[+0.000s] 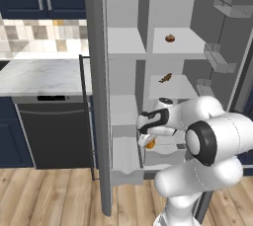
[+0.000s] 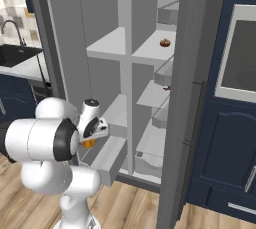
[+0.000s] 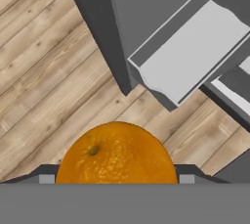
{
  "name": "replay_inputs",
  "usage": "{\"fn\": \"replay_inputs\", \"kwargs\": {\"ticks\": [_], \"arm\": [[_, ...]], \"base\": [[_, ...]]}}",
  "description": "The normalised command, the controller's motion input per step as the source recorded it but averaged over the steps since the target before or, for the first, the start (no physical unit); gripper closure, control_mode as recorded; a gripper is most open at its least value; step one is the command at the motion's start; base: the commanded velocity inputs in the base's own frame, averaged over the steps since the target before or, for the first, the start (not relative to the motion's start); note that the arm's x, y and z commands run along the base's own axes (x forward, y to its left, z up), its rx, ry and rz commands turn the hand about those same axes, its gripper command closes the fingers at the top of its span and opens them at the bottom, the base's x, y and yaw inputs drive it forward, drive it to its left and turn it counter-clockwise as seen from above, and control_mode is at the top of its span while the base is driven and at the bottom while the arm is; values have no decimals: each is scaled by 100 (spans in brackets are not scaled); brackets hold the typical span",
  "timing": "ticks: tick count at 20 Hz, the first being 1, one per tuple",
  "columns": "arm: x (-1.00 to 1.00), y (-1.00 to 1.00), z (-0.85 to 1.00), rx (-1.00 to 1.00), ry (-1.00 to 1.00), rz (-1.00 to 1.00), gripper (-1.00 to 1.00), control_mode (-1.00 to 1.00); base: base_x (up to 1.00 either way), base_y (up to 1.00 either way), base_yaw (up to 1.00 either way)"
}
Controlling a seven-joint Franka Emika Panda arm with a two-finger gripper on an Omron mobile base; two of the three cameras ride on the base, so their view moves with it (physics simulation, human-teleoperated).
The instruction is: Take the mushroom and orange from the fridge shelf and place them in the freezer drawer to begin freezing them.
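Note:
My gripper [image 1: 148,140] is shut on the orange [image 1: 151,145], a small yellow-orange ball, low in front of the open fridge. In the right base view the gripper [image 2: 90,140] holds the orange [image 2: 88,144] just left of the pulled-out freezer drawer [image 2: 107,159]. The hand view looks down past the orange [image 3: 116,154], which sits between the fingertips [image 3: 46,178], at wood floor and the freezer drawer [image 3: 190,56] up and to the right. The freezer drawer [image 1: 126,157] is a narrow grey box. The mushroom [image 1: 170,38] [image 2: 165,43] rests on the fridge shelf [image 1: 185,46] [image 2: 147,49] above.
An elongated dark brown piece [image 1: 166,78] lies on a lower shelf. The open fridge door [image 1: 96,96] stands left of the drawer; door bins [image 1: 217,57] hang on the right. A wider grey drawer [image 1: 165,157] sits beside the narrow one. Dishwasher [image 1: 54,131] and counter [image 1: 39,74] are on the left.

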Motion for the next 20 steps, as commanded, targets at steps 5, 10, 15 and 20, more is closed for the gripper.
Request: {"fn": "replay_inputs", "kwargs": {"ticks": [5,10,15,20], "arm": [[28,0,-34,0,0,10,100,-100],[21,0,-43,0,1,8,100,-100],[4,0,-35,0,0,8,100,-100],[3,4,-27,0,0,6,100,-100]], "base": [[0,0,0],[0,0,0],[0,0,0],[0,0,0]]}}
